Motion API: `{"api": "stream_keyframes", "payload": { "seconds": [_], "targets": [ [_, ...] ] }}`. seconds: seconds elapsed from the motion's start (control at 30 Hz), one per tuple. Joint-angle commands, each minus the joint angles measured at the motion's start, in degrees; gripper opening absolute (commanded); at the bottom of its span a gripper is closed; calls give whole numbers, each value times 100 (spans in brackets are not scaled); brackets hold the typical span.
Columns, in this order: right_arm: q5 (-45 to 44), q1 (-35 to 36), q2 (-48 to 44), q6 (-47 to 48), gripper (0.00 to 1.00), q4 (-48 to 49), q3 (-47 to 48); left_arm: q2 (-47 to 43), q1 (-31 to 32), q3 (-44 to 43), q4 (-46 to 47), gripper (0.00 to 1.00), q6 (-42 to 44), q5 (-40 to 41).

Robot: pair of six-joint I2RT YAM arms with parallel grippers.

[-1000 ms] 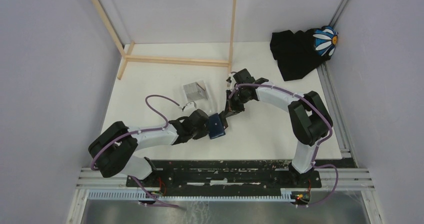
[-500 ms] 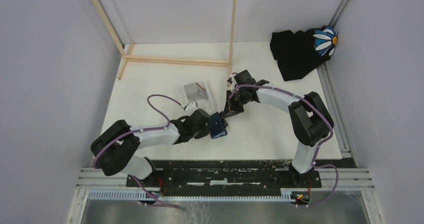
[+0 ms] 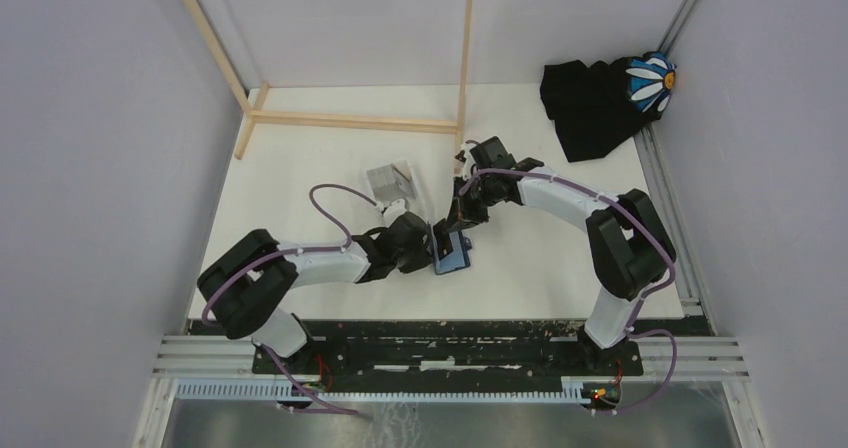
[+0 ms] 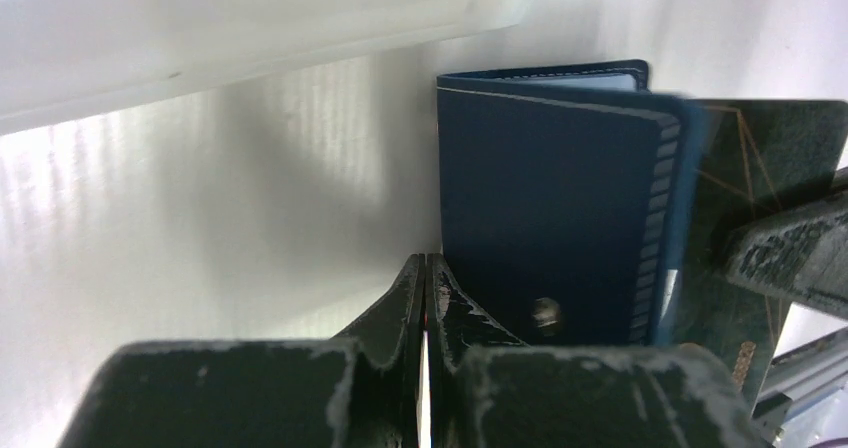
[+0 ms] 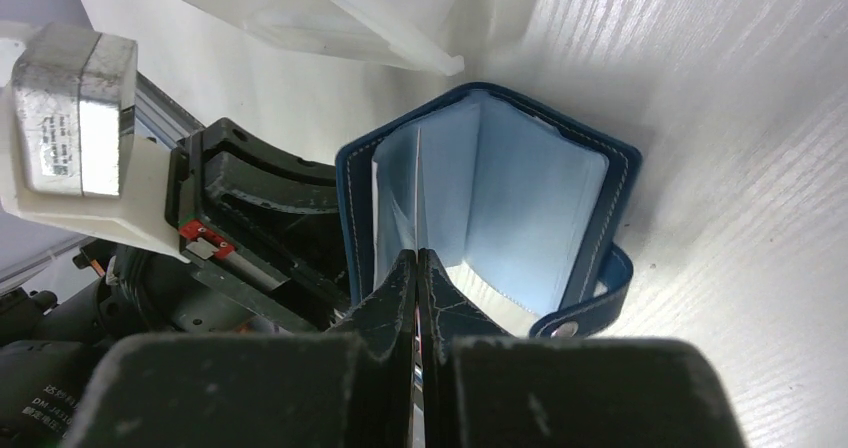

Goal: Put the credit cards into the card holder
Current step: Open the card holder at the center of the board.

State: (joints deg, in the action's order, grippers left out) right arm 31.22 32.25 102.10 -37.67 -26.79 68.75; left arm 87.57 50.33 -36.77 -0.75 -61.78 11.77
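Right fingers: your right gripper [image 5: 417, 268] is clamped on a card [image 4: 790, 158], held edge-on and aimed into the holder [image 5: 530, 208].
Left fingers: your left gripper [image 4: 425, 278] is pressed together at the corner of the holder's cover. You cannot tell whether it nips the cover.
Holder: it lies on the table [image 3: 300, 168] between your two grippers, near the box [image 3: 388, 180].
Changed: a second ago it was a closed navy block at your left gripper. Now it gapes, its pale pockets facing up.
Meaning: the pockets are reachable. Judge this the insertion step, since no card shows in them yet.
Watch: the raised cover may fall shut if your left side slips.
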Motion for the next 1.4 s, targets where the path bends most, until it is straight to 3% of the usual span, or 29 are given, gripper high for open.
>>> {"api": "stream_keyframes", "payload": {
  "seconds": [0.0,0.73,1.37],
  "targets": [
    [-71,38,-353,160,1,-131,57,490,54,-78,-127,4,444,-322],
    [-1359,576,-409,839,1,-755,-83,1236,198,5,348,5,532,-1169],
    [-2801,1414,-269,941,1,-932,-98,-1033,311,221,-2102,11,-190,14]
  ]
}}
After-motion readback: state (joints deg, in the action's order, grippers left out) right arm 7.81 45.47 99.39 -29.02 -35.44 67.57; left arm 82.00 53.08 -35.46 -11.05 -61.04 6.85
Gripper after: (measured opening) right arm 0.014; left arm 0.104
